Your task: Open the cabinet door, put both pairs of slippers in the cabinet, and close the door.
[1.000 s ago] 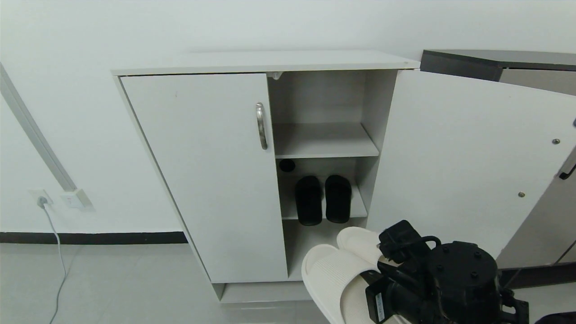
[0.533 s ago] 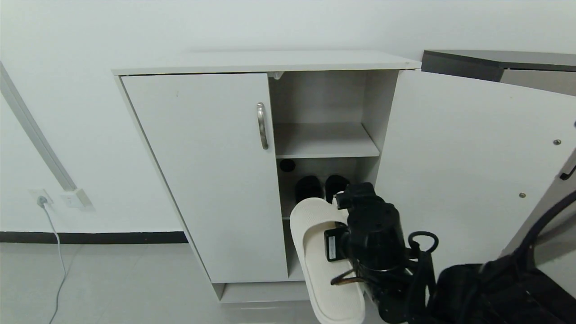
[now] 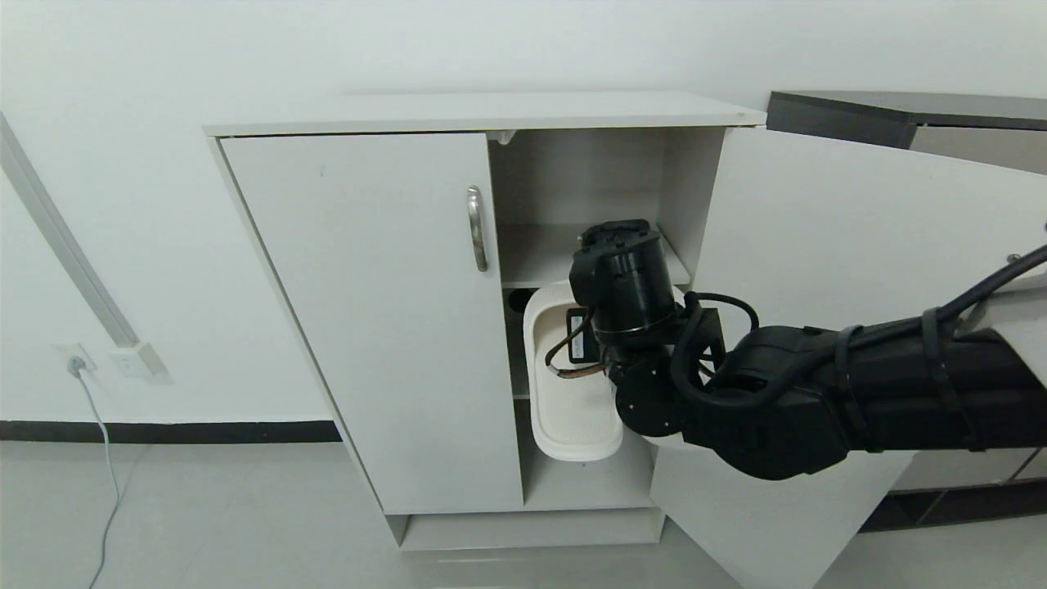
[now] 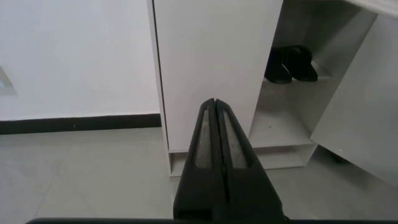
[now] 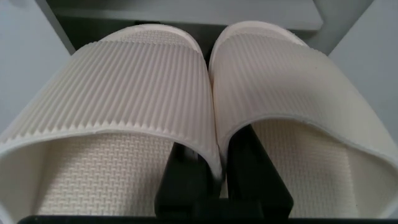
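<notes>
The cabinet (image 3: 491, 108) is seen against the far wall with its left door (image 3: 368, 327) shut and its right door (image 3: 826, 245) swung wide open to the right. A metal handle (image 3: 476, 229) is mounted upright on the left door's inner edge.

The right arm is extended into the open right half. The pair of white slippers (image 3: 571, 409) is held there by the right tool (image 5: 214, 167), whose fingers are pinched on the two adjoining inner walls of the slippers, between the straps. In the right wrist view the two ribbed straps are seen side by side and touching, toes pointed into the cabinet. In the head view the pair is tilted, heels low and toes high, in front of the middle compartment and below the upper shelf (image 3: 536, 255). Whether it touches any shelf cannot be told.

The black slippers (image 4: 291, 64) are seen in the left wrist view, side by side on the middle shelf.

The left tool (image 4: 214, 127) is held well back from the cabinet, pointing towards the shut left door, its fingers pressed together with nothing between them.

A wall socket (image 3: 75, 360) with a cable plugged in is placed at far left.
</notes>
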`<state>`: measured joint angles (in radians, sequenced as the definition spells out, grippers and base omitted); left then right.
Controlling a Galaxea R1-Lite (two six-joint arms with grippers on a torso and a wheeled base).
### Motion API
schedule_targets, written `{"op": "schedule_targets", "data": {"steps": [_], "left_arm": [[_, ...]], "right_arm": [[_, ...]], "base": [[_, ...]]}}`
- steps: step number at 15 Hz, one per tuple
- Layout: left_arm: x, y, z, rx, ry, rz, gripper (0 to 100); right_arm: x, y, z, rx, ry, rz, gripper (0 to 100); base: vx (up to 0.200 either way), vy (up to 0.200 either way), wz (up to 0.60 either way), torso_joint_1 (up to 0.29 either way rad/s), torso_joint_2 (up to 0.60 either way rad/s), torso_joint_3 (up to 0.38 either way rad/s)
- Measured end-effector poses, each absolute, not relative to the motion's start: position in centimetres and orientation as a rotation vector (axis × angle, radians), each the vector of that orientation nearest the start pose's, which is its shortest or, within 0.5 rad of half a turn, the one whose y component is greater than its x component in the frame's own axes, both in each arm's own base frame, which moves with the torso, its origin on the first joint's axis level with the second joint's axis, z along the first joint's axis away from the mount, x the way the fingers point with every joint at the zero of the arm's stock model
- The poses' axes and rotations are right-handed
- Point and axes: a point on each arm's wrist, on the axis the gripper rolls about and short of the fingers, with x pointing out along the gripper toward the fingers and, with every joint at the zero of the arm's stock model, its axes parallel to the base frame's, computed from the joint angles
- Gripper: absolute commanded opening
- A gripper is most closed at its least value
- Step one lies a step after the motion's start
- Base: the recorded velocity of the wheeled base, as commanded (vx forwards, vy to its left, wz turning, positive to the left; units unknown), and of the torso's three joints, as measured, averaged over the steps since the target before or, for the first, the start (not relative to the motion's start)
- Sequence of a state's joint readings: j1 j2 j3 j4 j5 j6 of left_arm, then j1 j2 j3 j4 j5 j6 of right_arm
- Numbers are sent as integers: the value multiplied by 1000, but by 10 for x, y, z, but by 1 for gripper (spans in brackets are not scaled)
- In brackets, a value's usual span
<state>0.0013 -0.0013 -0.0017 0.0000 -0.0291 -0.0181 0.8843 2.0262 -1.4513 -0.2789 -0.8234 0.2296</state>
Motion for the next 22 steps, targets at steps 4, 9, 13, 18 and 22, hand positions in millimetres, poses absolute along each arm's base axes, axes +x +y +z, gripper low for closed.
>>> {"op": "schedule_targets", "data": {"steps": [4,9,13,18,22], "left_arm": [[-23,-1,76,-18,-3,-28,0],[-23,-1,76,-16,-2,-30,0],[-23,-1,76,-16,-1,-30,0],[-23,-1,76,-17,-1,-30,0],[-23,-1,76,-17,-3,-29,0]], "right_arm": [[273,307,215,13,193,37,0],[272,306,209,-3,206,38,0],[270,305,207,-10,211,39,0],[271,305,207,-9,210,36,0],[271,305,206,-14,212,40,0]], "base": [[0,0,0,0,0,0],[120,0,0,1,0,2],[200,0,0,-1,2,6],[200,0,0,4,2,2],[150,0,0,3,3,1]]}}
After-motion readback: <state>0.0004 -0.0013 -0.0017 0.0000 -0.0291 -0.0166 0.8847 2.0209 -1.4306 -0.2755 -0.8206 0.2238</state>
